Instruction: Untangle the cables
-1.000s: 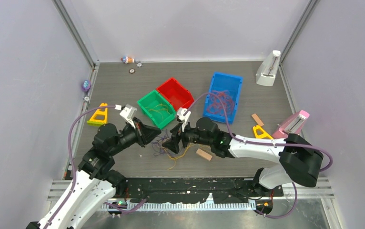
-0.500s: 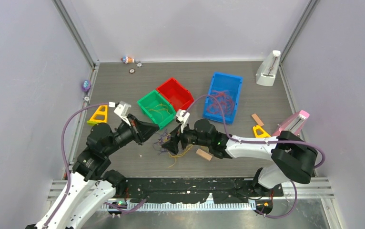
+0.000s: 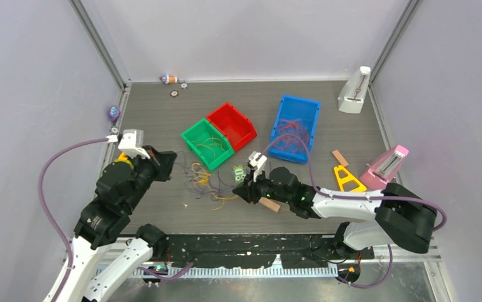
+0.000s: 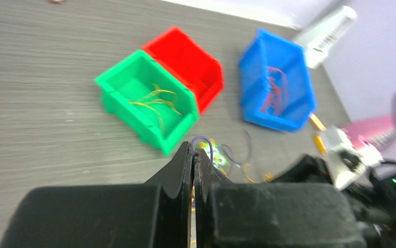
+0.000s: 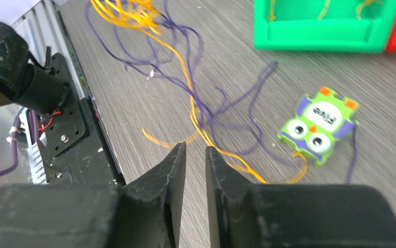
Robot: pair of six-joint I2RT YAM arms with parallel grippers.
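Only the top view takes in the whole grey bench (image 3: 163,107) and both arms. There, the loose cables (image 3: 204,184) lie on the bench between the two claws.

The left claw (image 4: 192,151) shows best in its own view. It is pressed tight together, and a purple wire loops out from its tip, so it seems to pinch that wire. The right claw (image 5: 196,155) has just a thin gap. An orange wire runs right by one tip, but I cannot tell if it is caught.

Beyond the right claw sits the blue tub (image 3: 301,102) with red-orange wires inside. Ahead of the left claw is the green tub (image 4: 126,113) with yellow wires in it. It touches the red tub (image 4: 185,51).

A little green owl toy (image 5: 317,124) lies just ahead of the right claw, and only that claw's view shows it close up.
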